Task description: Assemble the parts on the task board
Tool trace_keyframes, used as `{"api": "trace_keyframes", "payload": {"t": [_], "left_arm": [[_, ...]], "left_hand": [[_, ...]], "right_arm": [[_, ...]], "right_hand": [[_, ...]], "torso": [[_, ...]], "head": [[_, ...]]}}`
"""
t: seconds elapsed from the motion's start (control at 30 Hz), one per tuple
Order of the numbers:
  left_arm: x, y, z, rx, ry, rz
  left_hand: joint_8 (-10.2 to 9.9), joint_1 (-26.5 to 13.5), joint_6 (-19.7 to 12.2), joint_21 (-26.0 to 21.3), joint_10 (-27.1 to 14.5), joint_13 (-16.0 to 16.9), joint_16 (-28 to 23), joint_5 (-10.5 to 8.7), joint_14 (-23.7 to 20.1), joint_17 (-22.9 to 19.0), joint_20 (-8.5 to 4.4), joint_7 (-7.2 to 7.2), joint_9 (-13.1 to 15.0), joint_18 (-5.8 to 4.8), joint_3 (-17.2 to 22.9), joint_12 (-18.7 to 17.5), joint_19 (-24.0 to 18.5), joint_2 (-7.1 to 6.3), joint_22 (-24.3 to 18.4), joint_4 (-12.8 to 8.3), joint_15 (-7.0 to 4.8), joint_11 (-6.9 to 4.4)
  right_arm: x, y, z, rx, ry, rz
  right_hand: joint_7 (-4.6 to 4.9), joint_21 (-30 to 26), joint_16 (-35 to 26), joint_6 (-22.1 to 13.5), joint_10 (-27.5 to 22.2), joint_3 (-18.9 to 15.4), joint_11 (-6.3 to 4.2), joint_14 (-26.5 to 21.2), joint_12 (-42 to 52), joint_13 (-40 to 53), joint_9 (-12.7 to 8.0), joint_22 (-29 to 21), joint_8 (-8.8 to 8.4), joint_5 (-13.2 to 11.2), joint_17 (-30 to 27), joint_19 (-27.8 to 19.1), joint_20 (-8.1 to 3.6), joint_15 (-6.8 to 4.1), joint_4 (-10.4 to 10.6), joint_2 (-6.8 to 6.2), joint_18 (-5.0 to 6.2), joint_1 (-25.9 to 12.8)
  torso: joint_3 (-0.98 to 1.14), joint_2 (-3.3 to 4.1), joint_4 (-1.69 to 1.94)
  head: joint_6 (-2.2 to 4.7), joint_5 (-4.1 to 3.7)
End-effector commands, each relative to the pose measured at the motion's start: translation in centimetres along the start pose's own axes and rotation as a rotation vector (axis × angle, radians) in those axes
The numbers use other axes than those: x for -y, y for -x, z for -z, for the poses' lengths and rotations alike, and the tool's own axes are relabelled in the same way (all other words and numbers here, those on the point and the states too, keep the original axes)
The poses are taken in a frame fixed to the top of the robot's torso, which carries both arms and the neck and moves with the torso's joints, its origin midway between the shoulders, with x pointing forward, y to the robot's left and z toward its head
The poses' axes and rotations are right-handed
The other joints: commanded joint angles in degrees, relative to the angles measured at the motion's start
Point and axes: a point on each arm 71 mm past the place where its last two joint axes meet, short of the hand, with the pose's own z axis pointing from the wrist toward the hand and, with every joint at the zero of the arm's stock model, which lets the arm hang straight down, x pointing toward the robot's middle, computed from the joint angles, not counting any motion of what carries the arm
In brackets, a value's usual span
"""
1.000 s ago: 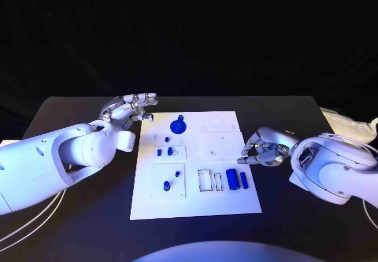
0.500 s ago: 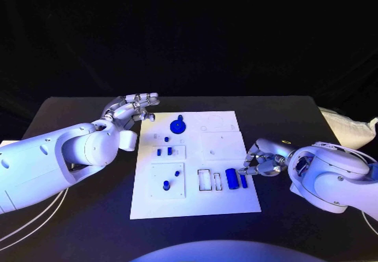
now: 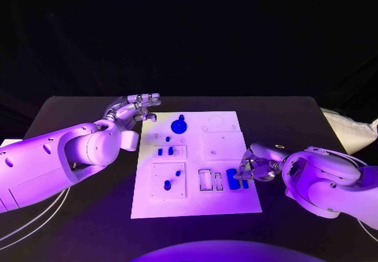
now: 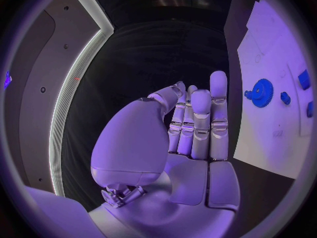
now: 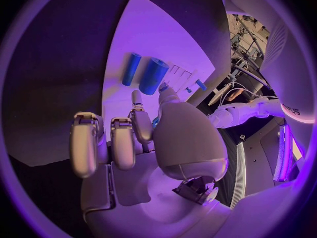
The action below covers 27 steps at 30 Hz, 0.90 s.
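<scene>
At centre frame on the black tabletop point(image 3: 87, 109), the white board point(image 3: 224, 204) carries the blue parts: a gear point(image 3: 178, 126) at upper centre, small pegs point(image 3: 164, 152) mid-left, a thick cylinder point(image 3: 232, 178) and a thin rod point(image 3: 244, 183) at lower right. Right hand point(image 3: 256, 166) sits at the board's right edge just beside cylinder and rod, fingers point(image 5: 86, 143) curled, holding nothing; probably lined up to pick one. Left hand point(image 3: 132, 107), upper left, is off the board with fingers point(image 4: 201, 121) straight, side by side and empty, likely parked clear.
</scene>
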Motion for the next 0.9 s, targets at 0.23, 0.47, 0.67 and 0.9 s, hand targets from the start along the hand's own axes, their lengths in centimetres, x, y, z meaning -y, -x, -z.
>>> {"api": "trace_keyframes", "payload": {"t": [0.23,0.47,0.67,0.9], "left_arm": [[-0.1,-0.2,0.0,-0.022,-0.003,0.006],[-0.1,-0.3,0.0,-0.024,-0.001,0.007],[-0.2,-0.2,0.0,-0.024,0.006,0.007],[-0.2,-0.2,0.0,-0.024,0.009,0.007]], "left_hand": [[0.2,0.6,-0.1,-0.3,-0.3,0.1,-0.2,0.00,-0.4,-0.1,-0.02,0.04,0.0,1.15,-0.5,0.2,0.0,0.21,-0.1,0.0,-0.06,-0.05],[0.4,0.5,-0.2,-0.5,-0.5,0.2,-0.1,0.01,-0.5,-0.3,-0.02,0.06,-0.1,1.14,-0.8,0.6,0.1,0.45,-0.2,0.0,-0.05,-0.03],[0.4,0.6,-0.2,-0.6,-0.6,0.2,-0.1,0.04,-0.5,-0.4,-0.02,0.05,-0.1,1.14,-0.8,0.7,0.1,0.54,-0.2,0.0,-0.06,-0.05],[0.4,0.6,-0.2,-0.6,-0.6,0.2,-0.1,0.04,-0.5,-0.5,-0.03,0.04,-0.1,1.15,-0.7,0.7,0.1,0.58,-0.2,0.0,-0.07,-0.05]], "right_arm": [[-0.4,-0.9,-0.7,-0.016,0.014,0.038],[-0.8,-1.8,-1.2,-0.047,0.024,0.042],[-1.4,-2.8,-1.7,-0.073,0.034,0.042],[-1.3,-3.1,-2.1,-0.057,0.024,0.033]], "right_hand": [[-0.11,0.4,0.4,-0.4,0.4,-0.5,0.05,4.4,0.2,0.3,0.3,0.6,0.40,0.0,6.2,0.8,0.05,-0.03,0.1,0.43,-0.37,0.6],[-0.13,0.4,0.4,-0.4,0.4,-0.7,0.03,4.4,0.3,0.5,0.5,0.6,0.53,0.1,6.2,0.8,0.03,-0.05,0.0,0.56,-0.38,1.0],[-0.20,0.4,0.4,-0.5,0.4,-1.0,-0.04,4.4,0.2,0.8,1.1,0.7,0.92,0.3,6.3,0.8,-0.03,-0.11,-0.3,1.18,-0.39,2.5],[-0.35,0.5,0.4,-0.1,0.7,-1.1,-0.18,4.4,0.4,1.3,1.8,0.8,1.48,0.7,6.3,0.8,-0.11,-0.22,-0.9,2.32,-0.40,4.2]], "torso": [[-0.05,0.05,0.12],[-0.14,0.04,-0.03],[-0.03,-0.02,-0.07],[-0.18,-0.06,0.09]], "head": [[-0.01,-0.17],[-0.30,-0.04],[-0.16,0.08],[-0.18,0.14]]}}
